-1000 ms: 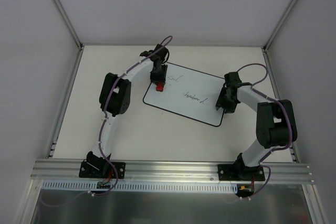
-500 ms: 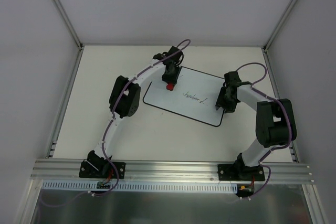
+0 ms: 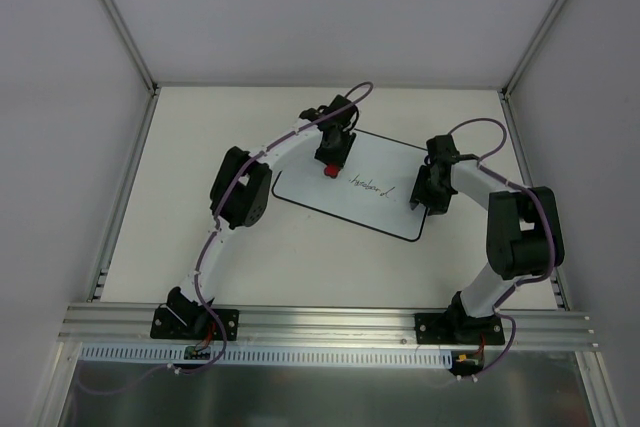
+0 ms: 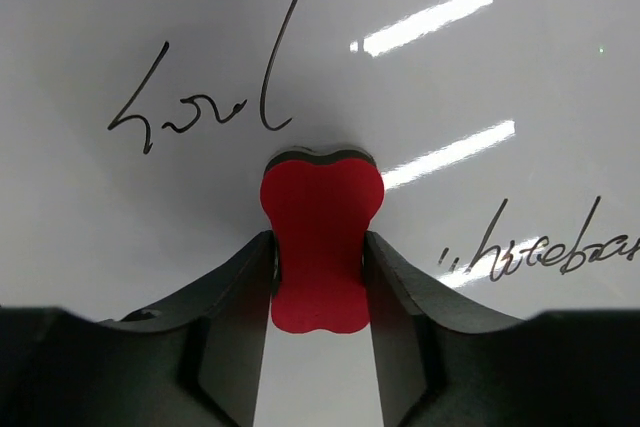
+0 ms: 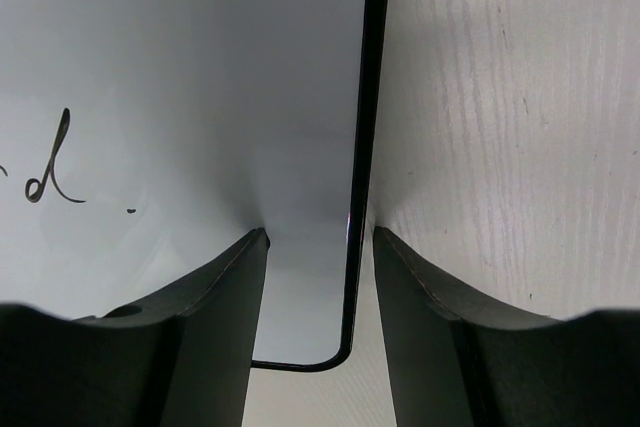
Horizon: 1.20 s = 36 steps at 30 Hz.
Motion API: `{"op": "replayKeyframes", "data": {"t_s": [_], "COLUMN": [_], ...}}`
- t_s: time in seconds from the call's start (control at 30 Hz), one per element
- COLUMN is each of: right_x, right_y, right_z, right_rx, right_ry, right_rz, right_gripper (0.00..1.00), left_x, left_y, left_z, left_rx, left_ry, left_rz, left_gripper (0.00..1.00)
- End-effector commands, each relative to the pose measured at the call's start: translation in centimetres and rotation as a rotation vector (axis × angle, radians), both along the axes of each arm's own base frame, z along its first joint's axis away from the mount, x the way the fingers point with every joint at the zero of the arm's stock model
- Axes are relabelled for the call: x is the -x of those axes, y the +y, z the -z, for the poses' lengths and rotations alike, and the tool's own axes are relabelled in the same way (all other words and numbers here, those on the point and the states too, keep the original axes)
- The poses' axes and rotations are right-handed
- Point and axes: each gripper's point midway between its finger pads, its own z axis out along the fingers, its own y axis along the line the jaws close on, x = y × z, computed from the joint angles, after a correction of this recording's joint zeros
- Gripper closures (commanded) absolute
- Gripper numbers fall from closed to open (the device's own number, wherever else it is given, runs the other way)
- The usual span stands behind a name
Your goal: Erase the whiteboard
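Here, whiteboard point(image 3: 395, 202), unreadable dark cursive, red eraser point(image 4: 322, 222) in left tool point(image 4: 319, 252)

Pale table point(image 3: 300, 277) with wood grain, enclosed by plain white walls point(image 3: 60, 147); aluminium rail point(image 3: 330, 324) along near edge; below it, possibly a slotted white strip point(image 3: 300, 354).

Lab enclosure: aluminium frame point(image 3: 115, 15), white walls point(image 3: 330, 7)

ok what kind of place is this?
Likely a lab test cell: two robot arms bolted to a metal rail at a table, plain white walls closing it in, a whiteboard laid out.
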Motion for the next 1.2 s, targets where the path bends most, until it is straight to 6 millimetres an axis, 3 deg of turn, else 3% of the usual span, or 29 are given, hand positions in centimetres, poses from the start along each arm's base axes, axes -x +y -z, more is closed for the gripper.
{"op": "replayKeyframes", "data": {"t_s": [0.0,0.17,0.37,0.67,0.77,0.93,1.07,1.17], "right_x": [0.3,0.3,0.2,0.1,0.0,0.0,0.0,0.0], "right_y": [0.1,0.2,0.2,0.3,0.3,0.4,0.5,0.5], "right_z": [0.9,1.1,1.0,1.0,1.0,0.9,1.0,0.9], "right_rx": [0.010,0.008,0.009,0.007,0.004,-0.004,-0.006,-0.009], "right_ry": [0.036,0.042,0.041,0.041,0.039,0.039,0.039,0.040], "right_rz": [-0.025,-0.028,-0.034,-0.038,-0.045,-0.052,-0.055,-0.061], "right_gripper": [0.49,0.49,0.48,0.48,0.48,0.48,0.48,0.48], "left_x": [1.4,2.3,2.3,2.1,1.9,1.7,1.2,1.0], "left_y": [2.5,2.7,3.0,2.8,2.9,3.0,3.2,2.7], "left_z": [-0.5,-0.8,-1.3,-0.7,-0.7,-1.2,-1.3,-1.3], "left_rx": [-0.053,-0.038,-0.044,-0.054,-0.059,-0.065,-0.082,-0.072], "left_ry": [0.054,0.074,0.060,0.053,0.047,0.028,0.003,-0.003], "left_rz": [-0.061,-0.102,-0.144,-0.145,-0.145,-0.137,-0.111,-0.073], "left_gripper": [0.57,0.42,0.45,0.62,0.59,0.45,0.46,0.53]}}
